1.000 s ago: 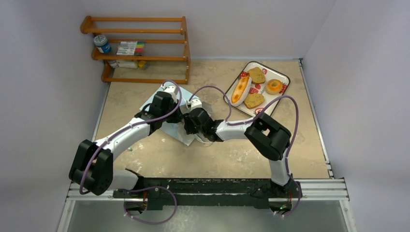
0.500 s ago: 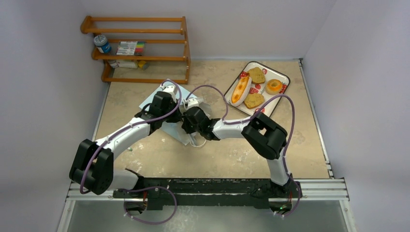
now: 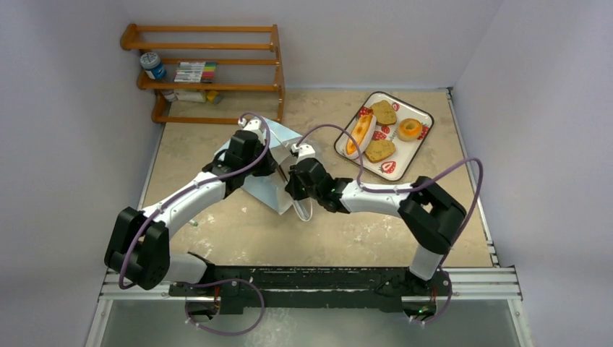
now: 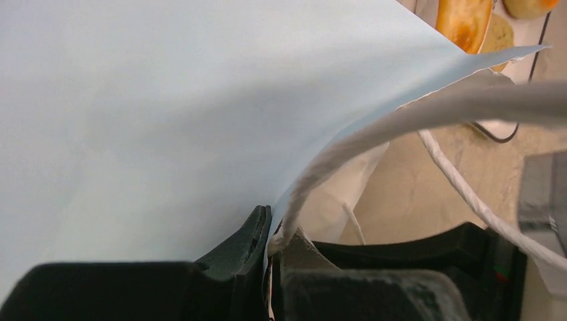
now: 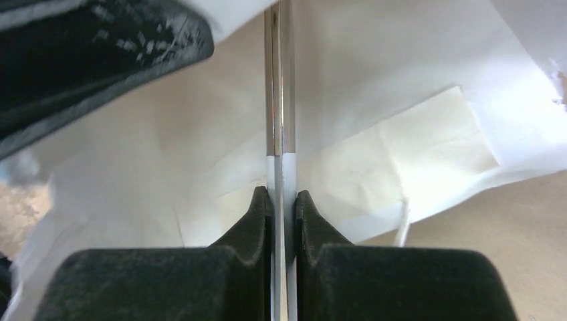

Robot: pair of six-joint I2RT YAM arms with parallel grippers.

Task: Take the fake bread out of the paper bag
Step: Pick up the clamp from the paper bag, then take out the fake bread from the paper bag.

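The light blue paper bag (image 3: 266,189) is held up off the table by my left gripper, left of centre. My left gripper (image 3: 269,162) is shut on the bag's rim (image 4: 200,120), beside a white cord handle (image 4: 374,134). My right gripper (image 3: 290,181) is shut on a pair of metal tongs, with the bag's white inside (image 5: 374,80) ahead of it. The fake bread lies on the strawberry-print tray (image 3: 421,114): a long roll (image 3: 359,135), two toast slices (image 3: 384,112) (image 3: 379,150) and a doughnut (image 3: 409,129). No bread shows inside the bag.
A wooden shelf rack (image 3: 209,72) with a jar and markers stands at the back left. A cord handle (image 3: 303,210) dangles below the bag. The right arm's elbow (image 3: 434,217) sits near the table's right edge.
My right gripper has squeezed the tongs shut. The bag has been raised and tilted up, and the right arm's elbow has swung out to the right. The left grip is unchanged.
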